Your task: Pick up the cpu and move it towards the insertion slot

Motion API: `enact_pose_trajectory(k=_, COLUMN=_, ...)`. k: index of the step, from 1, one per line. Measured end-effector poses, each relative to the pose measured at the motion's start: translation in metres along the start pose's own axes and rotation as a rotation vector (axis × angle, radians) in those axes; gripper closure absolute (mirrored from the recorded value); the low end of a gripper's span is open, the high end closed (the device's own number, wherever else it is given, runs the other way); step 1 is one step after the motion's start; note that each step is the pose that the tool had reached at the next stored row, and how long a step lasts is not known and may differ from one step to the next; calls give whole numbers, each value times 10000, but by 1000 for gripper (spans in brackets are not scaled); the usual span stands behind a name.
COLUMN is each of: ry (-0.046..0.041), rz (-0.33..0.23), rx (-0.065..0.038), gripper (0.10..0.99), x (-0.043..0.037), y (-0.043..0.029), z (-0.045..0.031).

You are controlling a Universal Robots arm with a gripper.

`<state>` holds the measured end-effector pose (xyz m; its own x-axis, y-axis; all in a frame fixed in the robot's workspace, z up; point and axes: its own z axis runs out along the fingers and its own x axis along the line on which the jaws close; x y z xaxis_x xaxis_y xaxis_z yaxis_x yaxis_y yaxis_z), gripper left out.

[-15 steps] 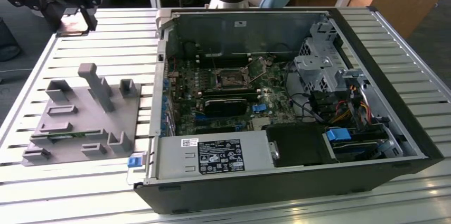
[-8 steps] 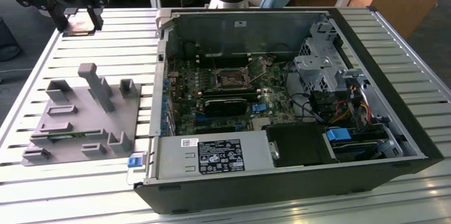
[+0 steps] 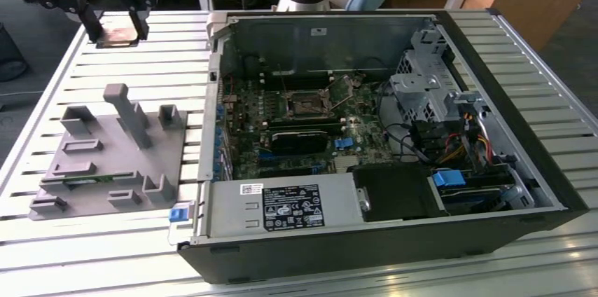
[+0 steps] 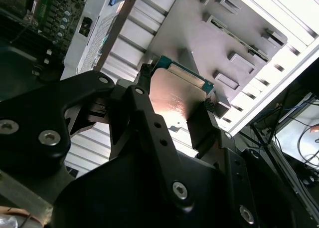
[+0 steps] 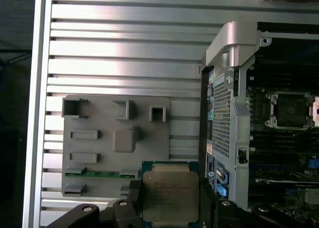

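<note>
My gripper (image 3: 117, 35) is shut on the cpu (image 3: 120, 31), holding it by two opposite edges in the air over the slatted table at the exterior view's upper left. In both wrist views the black fingers (image 5: 133, 194) clamp the square silver-topped cpu (image 5: 170, 197) with its green rim. The chip's metal face (image 4: 175, 99) shows a reddish glare between the fingers (image 4: 143, 74). The insertion slot (image 3: 307, 103), a dark square socket in a silver frame, sits on the motherboard inside the open case, well to the exterior view's right of the gripper. The first wrist view also catches the socket (image 5: 290, 110).
A grey plastic fixture (image 3: 98, 164) with upright posts lies on the slatted table (image 3: 168, 52), below the gripper in the first wrist view (image 5: 99, 148). The open computer case (image 3: 467, 45) has tall walls, with drive cages and cables (image 3: 439, 122) on its right side.
</note>
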<state>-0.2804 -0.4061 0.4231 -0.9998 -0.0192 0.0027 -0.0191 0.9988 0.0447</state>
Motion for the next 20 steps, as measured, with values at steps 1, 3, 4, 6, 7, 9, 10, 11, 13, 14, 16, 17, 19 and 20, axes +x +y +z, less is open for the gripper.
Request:
enact_pose_trajectory(k=1, ry=-1, rz=-1, rx=0, gripper=545, x=-13, y=0, z=0)
enact_pose_trajectory(k=3, ry=-1, rz=0, rx=0, gripper=545, x=-47, y=-1, z=0)
enact_pose_trajectory(k=4, ry=-1, rz=0, rx=0, gripper=545, x=-64, y=-1, z=0)
enact_pose_trajectory(k=6, ry=-2, rz=1, rx=0, gripper=545, x=-96, y=-1, z=0)
enact_pose_trajectory(k=7, ry=-1, rz=1, rx=1, gripper=545, x=-111, y=0, z=0)
enact_pose_trajectory(k=9, ry=-1, rz=1, rx=1, gripper=545, x=-139, y=1, z=0)
enact_pose_trajectory(k=10, ry=-1, rz=0, rx=0, gripper=545, x=-150, y=1, z=0)
enact_pose_trajectory(k=11, ry=-1, rz=1, rx=0, gripper=545, x=-161, y=2, z=1)
enact_pose_trajectory(k=13, ry=-1, rz=1, rx=0, gripper=545, x=-176, y=5, z=1)
enact_pose_trajectory(k=14, ry=-1, rz=1, rx=0, gripper=545, x=-184, y=7, z=1)
enact_pose_trajectory(k=16, ry=-2, rz=0, rx=0, gripper=545, x=-199, y=10, z=1)
enact_pose_trajectory(k=17, ry=-2, rz=0, rx=0, gripper=545, x=-207, y=11, z=1)
enact_pose_trajectory(k=19, ry=-1, rz=0, rx=0, gripper=545, x=-222, y=15, z=1)
enact_pose_trajectory(k=20, ry=-1, rz=0, rx=0, gripper=545, x=-229, y=17, z=1)
